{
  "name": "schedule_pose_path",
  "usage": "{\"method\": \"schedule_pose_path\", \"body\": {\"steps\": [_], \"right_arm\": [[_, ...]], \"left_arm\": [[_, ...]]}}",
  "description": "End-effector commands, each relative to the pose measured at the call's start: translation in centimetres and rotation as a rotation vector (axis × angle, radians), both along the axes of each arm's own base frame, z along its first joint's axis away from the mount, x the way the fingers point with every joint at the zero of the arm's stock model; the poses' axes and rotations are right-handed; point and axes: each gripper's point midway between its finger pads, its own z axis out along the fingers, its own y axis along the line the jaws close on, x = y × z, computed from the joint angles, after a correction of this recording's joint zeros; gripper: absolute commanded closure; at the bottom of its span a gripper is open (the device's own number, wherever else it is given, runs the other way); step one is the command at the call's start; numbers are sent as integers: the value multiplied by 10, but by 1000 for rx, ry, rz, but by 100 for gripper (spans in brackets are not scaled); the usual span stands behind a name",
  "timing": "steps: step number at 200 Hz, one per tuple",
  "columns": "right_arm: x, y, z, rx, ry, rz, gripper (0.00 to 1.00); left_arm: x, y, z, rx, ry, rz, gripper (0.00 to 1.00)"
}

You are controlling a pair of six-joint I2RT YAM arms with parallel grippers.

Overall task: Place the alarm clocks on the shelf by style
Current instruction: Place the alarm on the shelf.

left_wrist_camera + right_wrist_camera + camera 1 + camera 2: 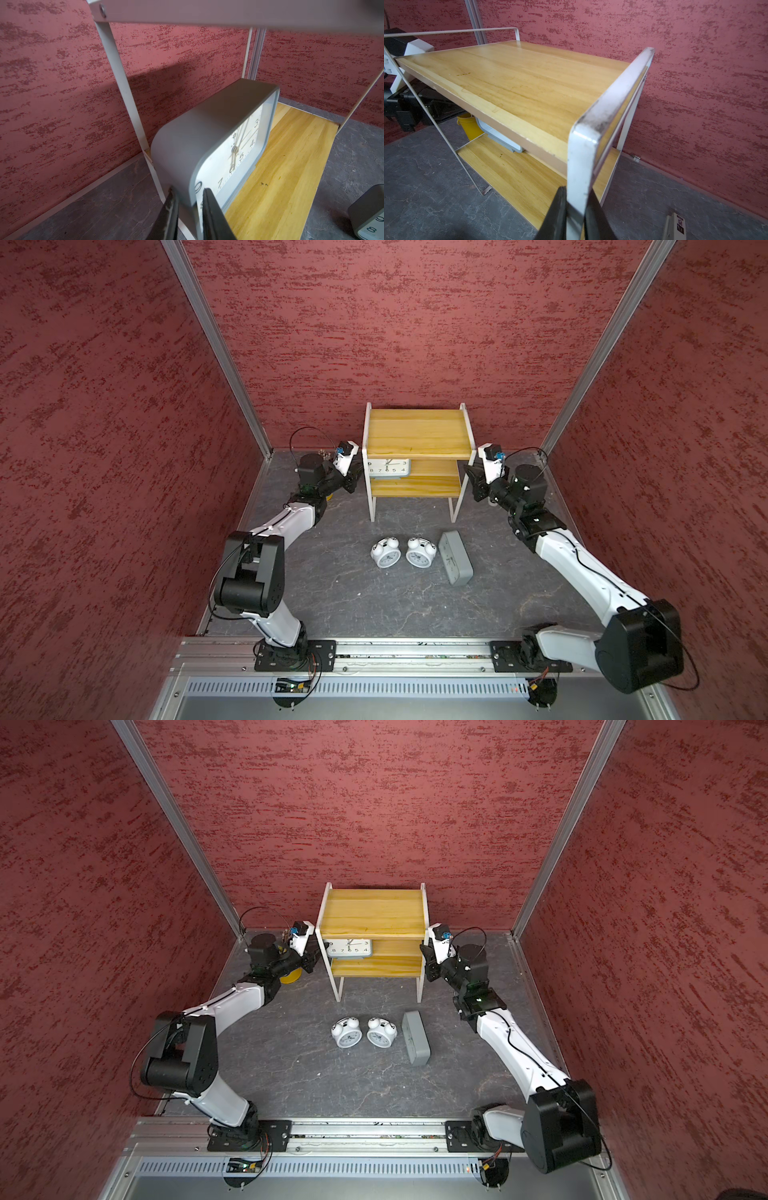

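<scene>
Your right pincer (576, 199) is clamped on the shelf (512, 83) frame, steadying it I'd guess, while your left pincer (190, 199) pinches the grey clock (207, 128) by its end on the lower board. The twin-bell clocks (385, 558) and the spare grey clock (456, 558) sit on the desk (332, 605).

Even, fairly bright light from above — soft shadows lie under the shelf (417, 433) boards and across the wall (62, 93). Both wrist views stretch toward their edges. Close up, the left pincer (189, 190) and grey clock (207, 124) corner blur — faint sheen on the wood.
</scene>
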Motion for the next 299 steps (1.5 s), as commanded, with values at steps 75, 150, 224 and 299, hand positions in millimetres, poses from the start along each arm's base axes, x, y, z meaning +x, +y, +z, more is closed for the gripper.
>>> {"method": "schedule_pose_path", "body": {"steps": [75, 150, 224, 299], "right_arm": [[-10, 9, -9, -14, 27, 61, 81], [-10, 9, -12, -18, 33, 62, 81], [-15, -1, -14, -25, 24, 10, 39], [-31, -22, -27, -34, 87, -88, 10]], "left_arm": [[1, -22, -1, -26, 10, -98, 80], [0, -25, 1, -49, 16, -114, 68], [9, -4, 11, -37, 0, 37, 27], [1, 25, 4, 2, -1, 212, 0]]}}
